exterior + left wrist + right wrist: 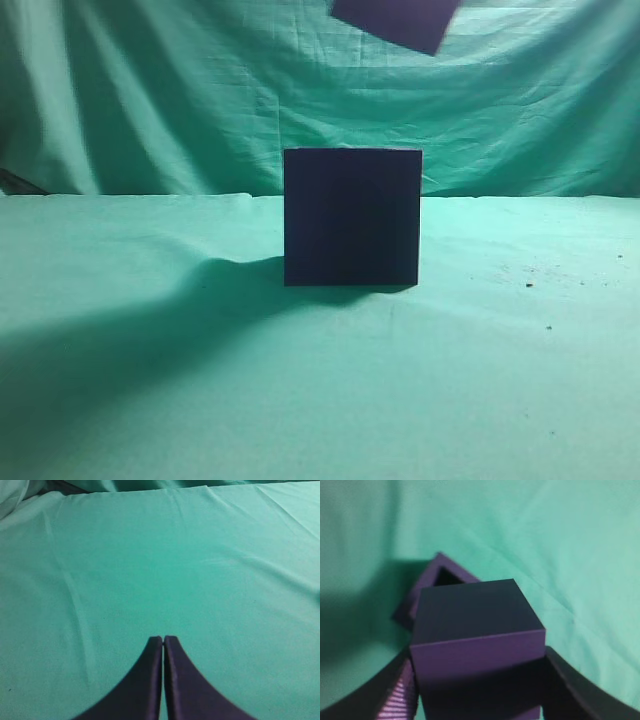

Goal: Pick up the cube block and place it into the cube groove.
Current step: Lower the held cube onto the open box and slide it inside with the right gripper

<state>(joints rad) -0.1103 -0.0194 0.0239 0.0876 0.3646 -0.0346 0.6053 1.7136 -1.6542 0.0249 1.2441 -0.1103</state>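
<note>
Cube block (477, 645): small, purple, matte, clamped between the two dark fingers (575, 685) of the right end effector (477, 690), one finger on each side face; also seen in the exterior view as a tilted purple shape (395, 20) cut by the top edge, high above the bench and slightly right of the box. Cube groove (445, 576): a dark square opening with a purple rim, showing in the right wrist view just behind and below the held block, mostly hidden by it; the block is above it, not inside. Box (351, 216): large, dark navy, cube-shaped, upright on the bench near the middle of the exterior view, its top opening out of sight from that angle. Left end effector (163, 639): fingers pressed together, holding nothing, over bare cloth. Bench (520, 380): covered in green cloth with soft folds and a few dark specks at right. Backdrop (150, 90): the same green cloth, hanging creased behind the box.
</note>
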